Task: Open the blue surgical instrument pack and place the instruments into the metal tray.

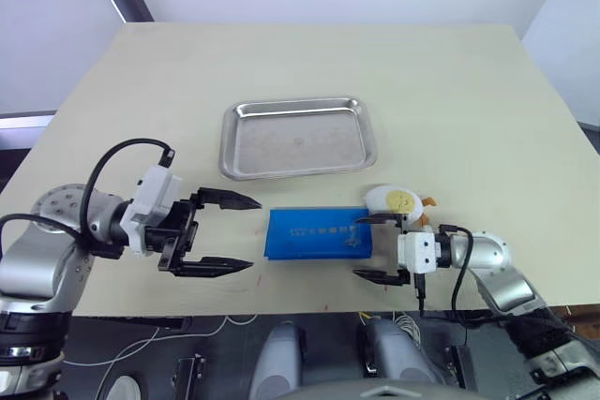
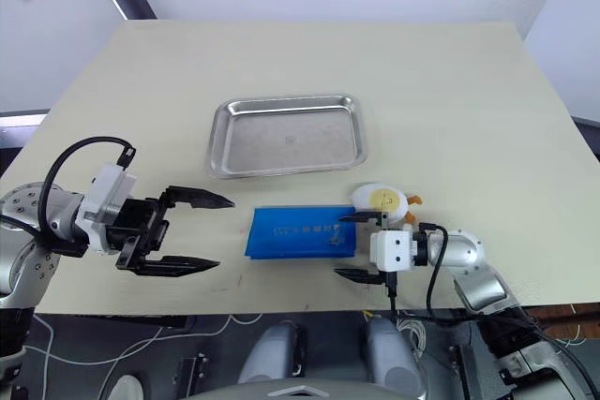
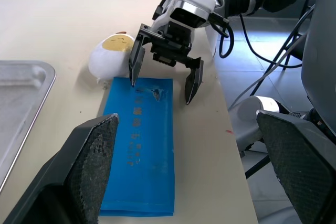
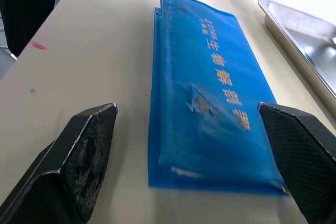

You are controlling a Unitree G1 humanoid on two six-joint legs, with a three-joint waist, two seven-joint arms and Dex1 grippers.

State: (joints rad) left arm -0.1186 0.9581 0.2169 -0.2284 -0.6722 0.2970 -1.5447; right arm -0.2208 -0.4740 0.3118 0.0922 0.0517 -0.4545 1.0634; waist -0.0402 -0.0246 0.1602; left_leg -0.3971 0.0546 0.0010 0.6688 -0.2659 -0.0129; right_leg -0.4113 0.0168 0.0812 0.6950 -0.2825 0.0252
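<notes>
Right gripper: your right gripper (image 1: 382, 247) sits at the near table edge, fingers spread wide and holding nothing. It faces the right short end of the pack, one finger (image 1: 380, 218) at the far corner, the other (image 1: 376, 276) off the near side. Reads as lined up to close on that end.
Left gripper: your left gripper (image 1: 234, 232) hangs raised just off the pack's left end, fingers equally wide apart, empty. The two grippers face each other across the pack, probably so one can pin it while the other lifts the flap.
Pack: the blue surgical instrument pack (image 1: 317, 233) lies flat and closed on the table (image 1: 469, 100), between the grippers, lettering up. A small crumpled spot (image 4: 202, 103) shows near the right end; a folded edge runs along one long side, a likely place to start.
Instruments: none visible; judged to be inside the closed pack.
Toy: a white-and-yellow egg toy (image 1: 397, 200) rests just beyond the right gripper, near the pack's far right corner. Mind it when you close.
Tray: the metal tray (image 1: 239, 161) sits beyond the pack, apart from it, bare inside and close enough for short transfers.
</notes>
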